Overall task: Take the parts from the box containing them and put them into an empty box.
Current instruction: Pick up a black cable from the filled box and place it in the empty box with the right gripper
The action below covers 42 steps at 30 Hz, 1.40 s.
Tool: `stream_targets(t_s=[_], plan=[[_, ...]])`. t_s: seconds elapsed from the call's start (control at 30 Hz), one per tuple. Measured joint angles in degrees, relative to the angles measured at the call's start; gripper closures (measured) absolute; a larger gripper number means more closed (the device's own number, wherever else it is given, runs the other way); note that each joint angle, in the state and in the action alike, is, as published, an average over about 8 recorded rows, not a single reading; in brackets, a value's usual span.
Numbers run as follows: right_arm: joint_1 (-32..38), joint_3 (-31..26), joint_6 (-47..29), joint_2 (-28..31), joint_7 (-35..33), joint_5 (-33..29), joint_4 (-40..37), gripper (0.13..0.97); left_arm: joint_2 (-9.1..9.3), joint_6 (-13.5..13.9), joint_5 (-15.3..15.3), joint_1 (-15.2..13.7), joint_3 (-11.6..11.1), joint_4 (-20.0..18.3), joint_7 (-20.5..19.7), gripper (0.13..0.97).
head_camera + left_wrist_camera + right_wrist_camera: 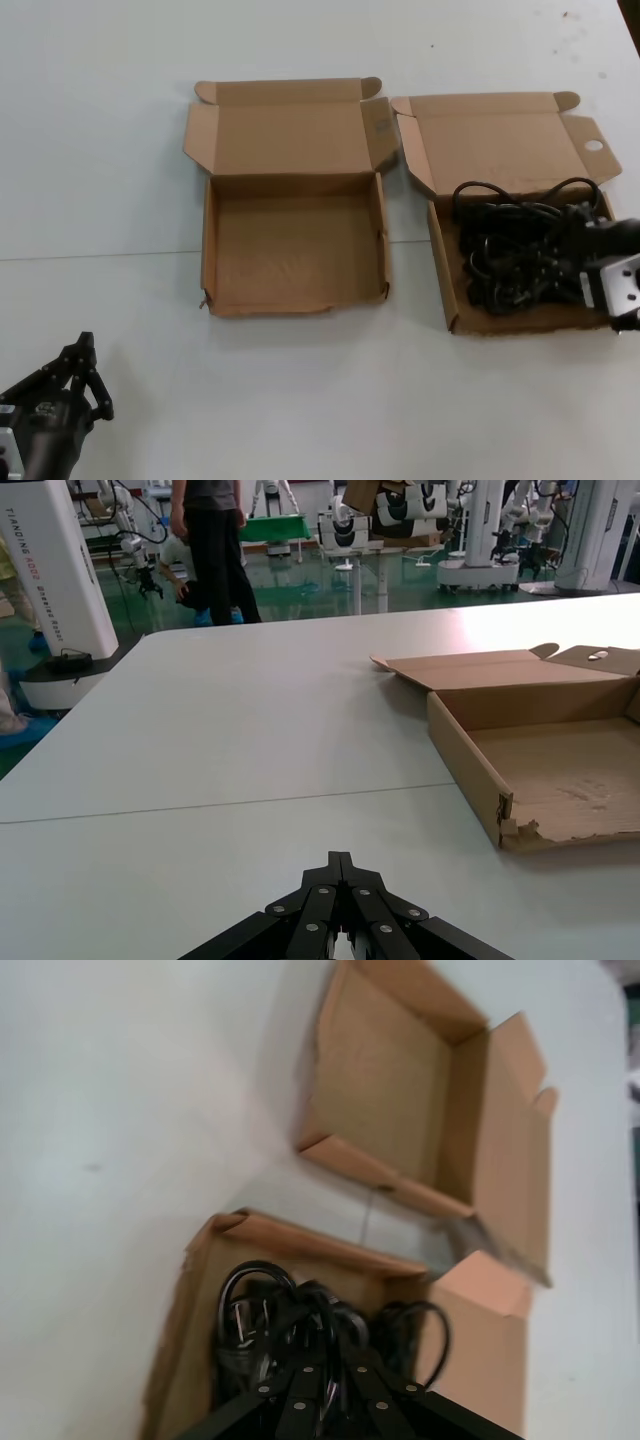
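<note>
Several black power cords (500,250) lie bundled in the right-hand box (490,135), whose lid tab has a round hole (594,146). My right gripper (565,248) is down among them at the box's right side, fingers nearly together on a cord bundle (250,1310); its tips (335,1345) are buried in the black loops. The empty box (210,240) with the ragged front wall stands open to the left; it also shows in the left wrist view (465,755) and the right wrist view (400,1080). My left gripper (85,348) is shut and empty, parked at the near left (342,858).
Both boxes stand side by side on a white table (320,400), lids folded back away from me. A thin seam (100,256) crosses the table. Beyond the far edge are a standing person (215,540) and other robot stations (480,530).
</note>
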Motion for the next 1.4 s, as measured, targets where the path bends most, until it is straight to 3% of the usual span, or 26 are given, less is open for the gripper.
stream_targets(t_s=[0.37, 0.6, 0.9, 1.4], plan=[[3.5, 11.6, -12.3, -9.3, 0.0, -3.7, 7.9, 0.934, 0.0, 0.0, 0.0, 0.0, 0.0, 0.0, 0.0, 0.941], [8.5, 15.7, -15.2, -17.6, 0.0, -6.4, 7.2, 0.934, 0.0, 0.0, 0.0, 0.0, 0.0, 0.0, 0.0, 0.941], [11.6, 14.5, -9.5, -24.4, 0.0, -6.5, -0.1, 0.934, 0.0, 0.0, 0.0, 0.0, 0.0, 0.0, 0.0, 0.941], [14.1, 7.2, 6.5, -28.9, 0.0, 0.3, -19.7, 0.934, 0.0, 0.0, 0.0, 0.0, 0.0, 0.0, 0.0, 0.941]])
